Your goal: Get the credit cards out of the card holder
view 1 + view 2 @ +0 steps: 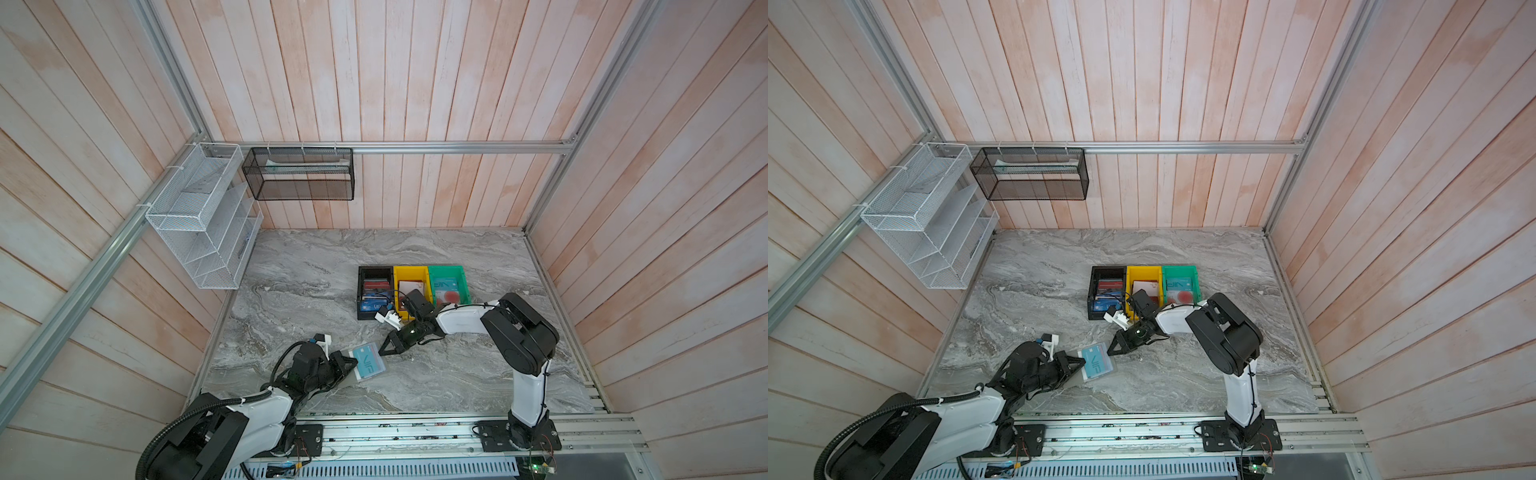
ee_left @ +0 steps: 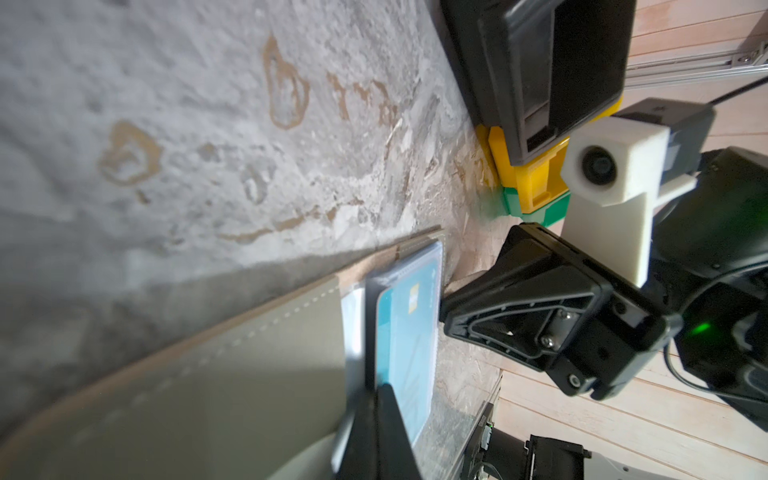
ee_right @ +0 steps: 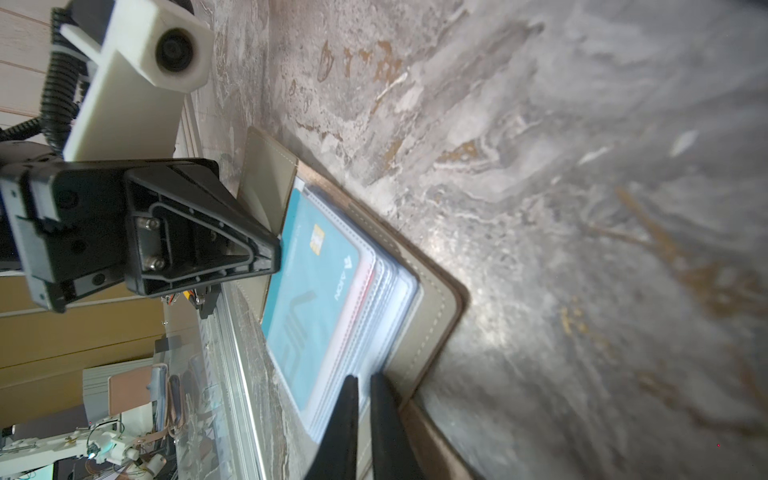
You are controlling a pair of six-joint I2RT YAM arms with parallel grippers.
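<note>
The grey card holder (image 1: 379,369) (image 1: 1108,370) lies open on the marble table between my two grippers. A teal credit card (image 1: 365,360) (image 3: 316,291) with pale "VIP" lettering sits in its top translucent pocket, one edge sticking out toward my left gripper. My left gripper (image 1: 355,364) (image 2: 376,388) is shut on that exposed edge. My right gripper (image 1: 381,353) (image 3: 361,378) sits at the opposite corner, its jaws pinched on the edge of the pocket sheets. More pockets are stacked beneath; what they hold is hidden.
Behind the right arm stand a black bin (image 1: 360,291), a yellow bin (image 1: 411,269) and a green bin (image 1: 446,268), side by side, each holding cards. A white wire rack (image 1: 199,216) and a black mesh basket (image 1: 299,174) hang on the walls.
</note>
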